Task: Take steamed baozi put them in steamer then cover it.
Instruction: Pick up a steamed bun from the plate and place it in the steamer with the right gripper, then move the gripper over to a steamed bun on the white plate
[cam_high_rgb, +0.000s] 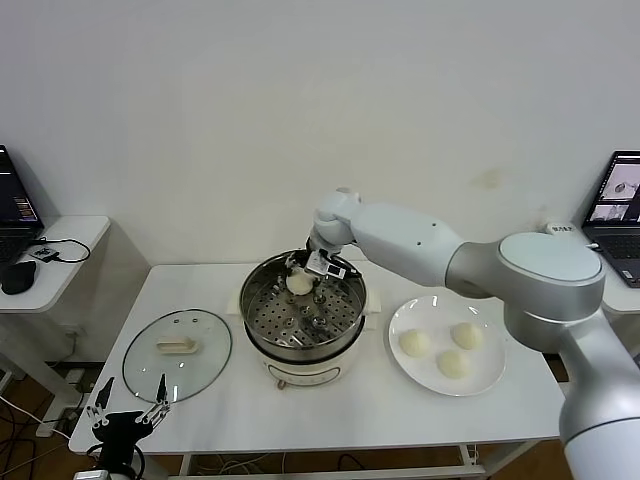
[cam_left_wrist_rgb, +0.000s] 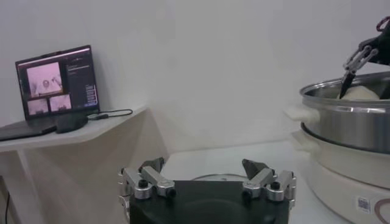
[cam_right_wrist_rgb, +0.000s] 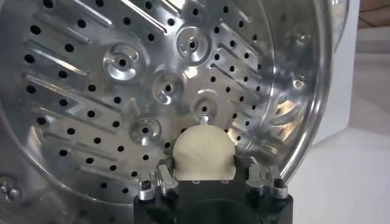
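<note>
The steel steamer (cam_high_rgb: 304, 322) stands mid-table on its cream base. My right gripper (cam_high_rgb: 305, 275) is opening around one cream-white baozi (cam_high_rgb: 299, 283) inside the pot over the far side of the perforated tray (cam_right_wrist_rgb: 122, 91); the bun (cam_right_wrist_rgb: 203, 152) sits between the fingers. Three more baozi (cam_high_rgb: 450, 350) lie on the white plate (cam_high_rgb: 490, 375) to the right. The glass lid (cam_high_rgb: 177, 354) with its cream handle lies flat on the table to the left. My left gripper (cam_high_rgb: 128, 412) is open and empty, low by the table's front left edge; its jaws (cam_left_wrist_rgb: 207, 176) stand wide apart.
A side table with a laptop (cam_left_wrist_rgb: 56, 82) and a mouse stands at the far left. Another laptop (cam_high_rgb: 620, 215) stands at the far right. The steamer's wall (cam_left_wrist_rgb: 347, 122) rises close beside my right gripper.
</note>
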